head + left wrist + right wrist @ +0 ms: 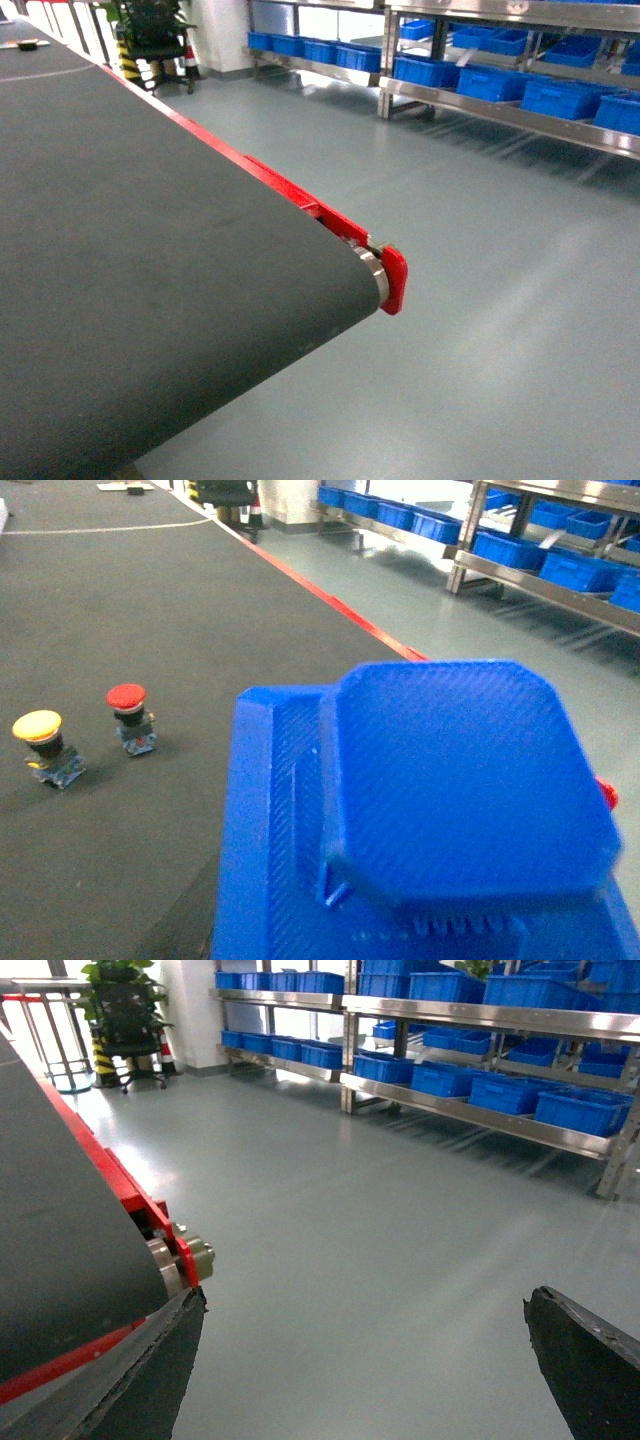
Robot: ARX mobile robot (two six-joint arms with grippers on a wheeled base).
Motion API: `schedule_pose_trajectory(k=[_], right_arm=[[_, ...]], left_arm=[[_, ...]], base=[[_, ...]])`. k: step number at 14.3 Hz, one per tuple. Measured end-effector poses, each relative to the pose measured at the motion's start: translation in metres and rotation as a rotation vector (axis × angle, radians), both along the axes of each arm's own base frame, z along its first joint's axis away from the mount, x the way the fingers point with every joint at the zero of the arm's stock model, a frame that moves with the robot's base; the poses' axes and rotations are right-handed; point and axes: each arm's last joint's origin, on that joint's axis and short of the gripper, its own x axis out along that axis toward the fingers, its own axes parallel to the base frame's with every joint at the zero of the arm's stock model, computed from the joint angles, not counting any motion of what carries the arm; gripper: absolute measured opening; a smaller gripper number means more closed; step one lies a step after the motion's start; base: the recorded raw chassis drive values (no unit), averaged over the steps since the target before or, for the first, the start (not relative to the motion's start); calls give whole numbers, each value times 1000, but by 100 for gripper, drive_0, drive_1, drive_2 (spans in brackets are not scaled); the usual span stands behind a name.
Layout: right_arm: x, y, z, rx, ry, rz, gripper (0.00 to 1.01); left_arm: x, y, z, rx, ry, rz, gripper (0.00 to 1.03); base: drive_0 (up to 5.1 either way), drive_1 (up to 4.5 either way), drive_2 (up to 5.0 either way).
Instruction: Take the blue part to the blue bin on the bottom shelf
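**Item: blue part** (450,790). Large blue printed piece with a flat, chamfered upper face. It fills the lower right of the left wrist view, right under that camera, so it is judged to be carried in the left hand; the fingers are most likely clenched on it.

**Item: right hand** (360,1360). Two dark fingertips (585,1355) stand wide apart with nothing between them: released.

**Item: bottom shelf** (470,1115). Steel rack level holding a blue bin (580,1110) among a row of others, well apart across the grey floor (480,300), ahead and to the right.

**Item: surface** (130,250). Dark conveyor belt with a red edge rail (290,190); a red push-button (130,715) and a yellow push-button (45,745) stand on it, left of the part.

**Relation:** the shelf lies far from both hands; the base must likely close in first.
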Motion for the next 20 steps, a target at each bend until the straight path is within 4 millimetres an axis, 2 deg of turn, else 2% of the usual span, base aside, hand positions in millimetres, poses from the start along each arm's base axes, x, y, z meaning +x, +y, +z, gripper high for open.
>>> schedule_pose_trajectory(k=[20], right_arm=[[0, 0, 0, 0, 0, 0, 98]], left_arm=[[0, 0, 0, 0, 0, 0, 44]], base=[[-155, -155, -155]])
